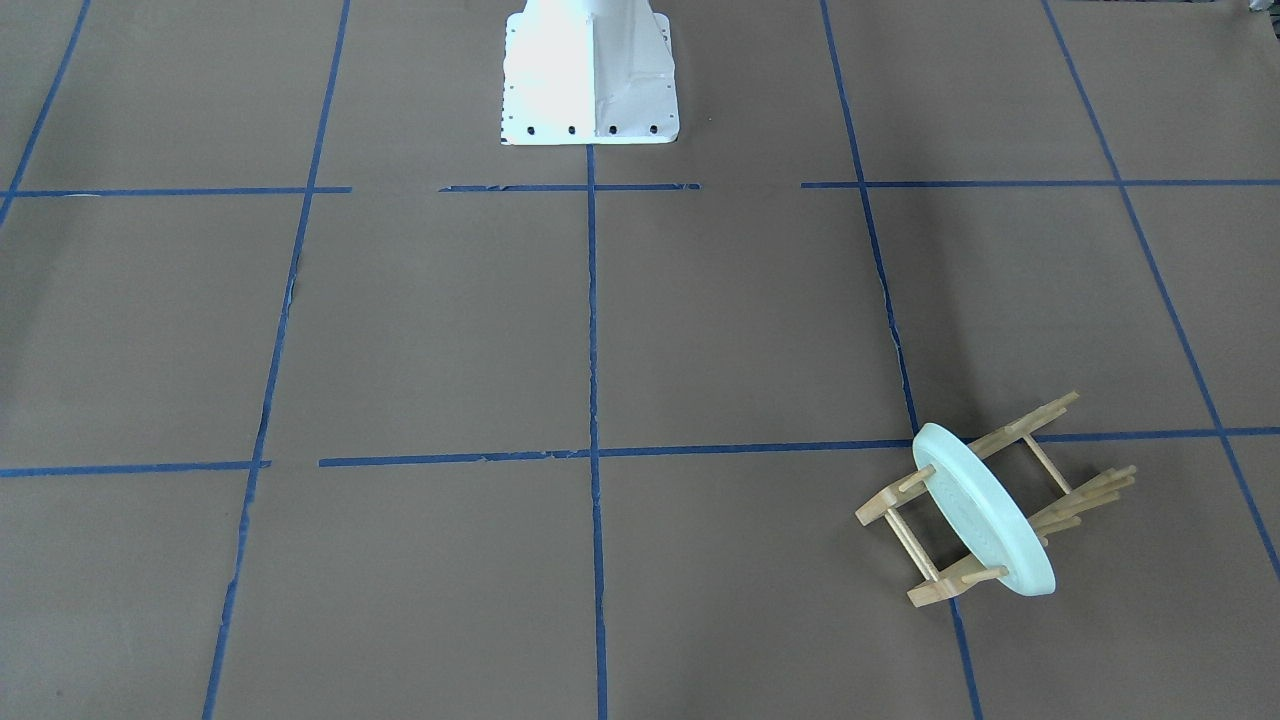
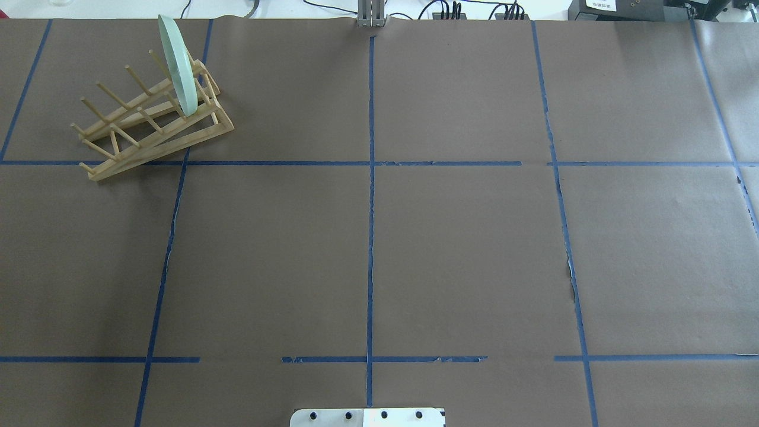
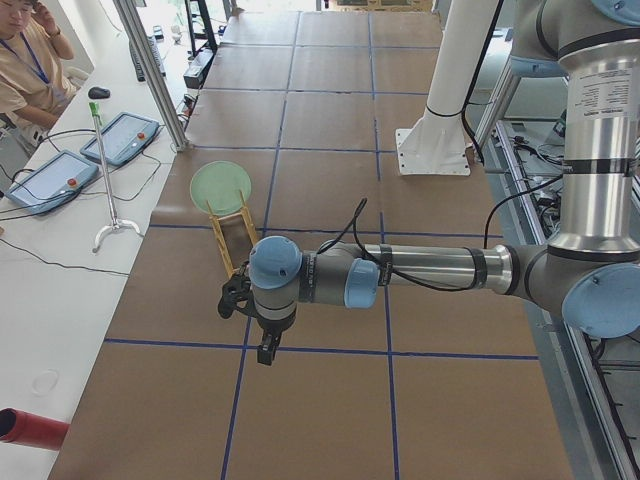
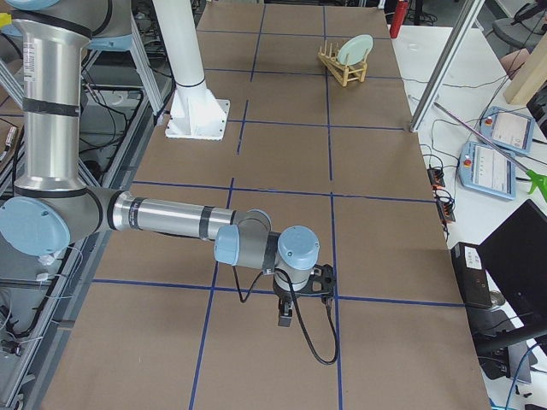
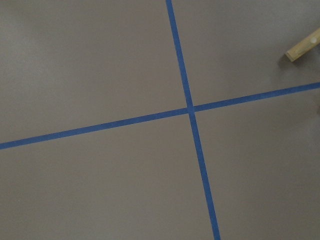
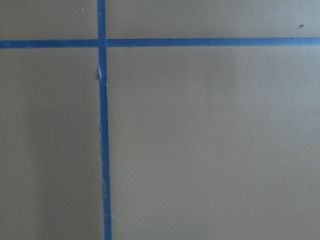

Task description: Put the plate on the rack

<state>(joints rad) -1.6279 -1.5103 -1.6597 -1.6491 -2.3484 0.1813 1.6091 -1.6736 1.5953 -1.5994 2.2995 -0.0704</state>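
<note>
Covering table [image 2: 284,8]: brown paper [image 2: 462,255], blue tape grid [image 2: 370,237]; plate [image 2: 178,65] upright in rack [image 2: 160,133]; left pincer [image 3: 267,350], right pincer [image 4: 285,318]: cannot tell gap.

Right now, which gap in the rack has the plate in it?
The very last gap, at the end of the rack nearest the middle of the table. The plate stands on its edge there; every other gap is empty.
</note>
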